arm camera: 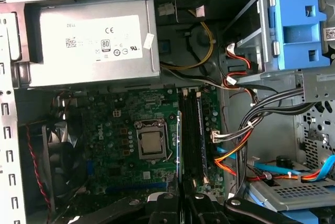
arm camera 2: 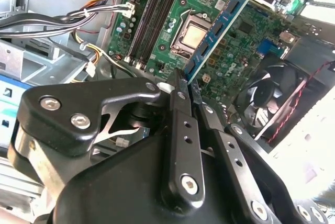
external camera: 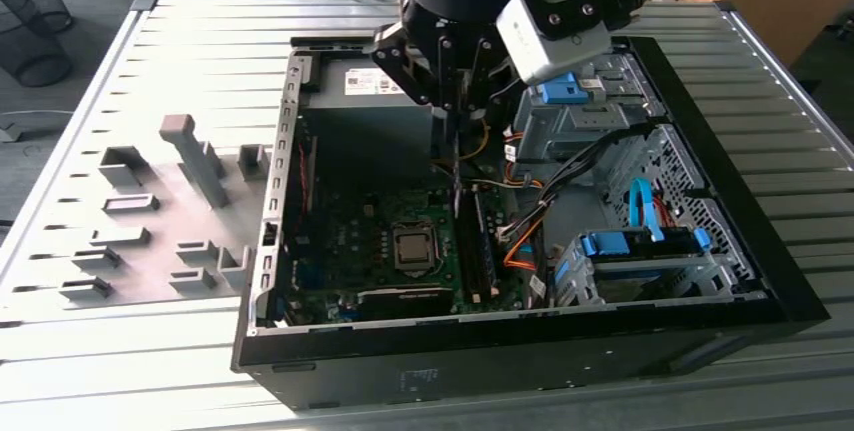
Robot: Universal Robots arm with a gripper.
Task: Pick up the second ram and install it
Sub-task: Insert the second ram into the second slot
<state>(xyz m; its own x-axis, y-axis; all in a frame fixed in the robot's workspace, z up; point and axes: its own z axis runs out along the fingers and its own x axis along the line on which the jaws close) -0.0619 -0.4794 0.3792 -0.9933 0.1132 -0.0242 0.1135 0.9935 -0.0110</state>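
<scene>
My gripper (arm camera 2: 187, 81) is shut on one end of the second ram (arm camera 2: 217, 28), a thin blue-green board with dark chips. In the exterior view the gripper (external camera: 451, 101) hangs inside the open computer case (external camera: 747, 281), and the second ram (external camera: 457, 166) points straight down toward the motherboard (external camera: 354, 241). In the first wrist view the second ram (arm camera: 179, 145) appears edge-on, held above the board between the CPU socket (arm camera: 152, 143) and the black memory slots (arm camera: 193, 135). It is just beside the slots and in none of them.
A power supply (arm camera: 89, 41) fills the case's far end. Bundled cables (arm camera: 246, 130) and blue drive-bay latches (arm camera: 296, 25) crowd the side beyond the slots. A fan (arm camera 2: 272, 93) sits by the case wall. Grey fixtures (external camera: 187, 201) stand on the table at the exterior view's left.
</scene>
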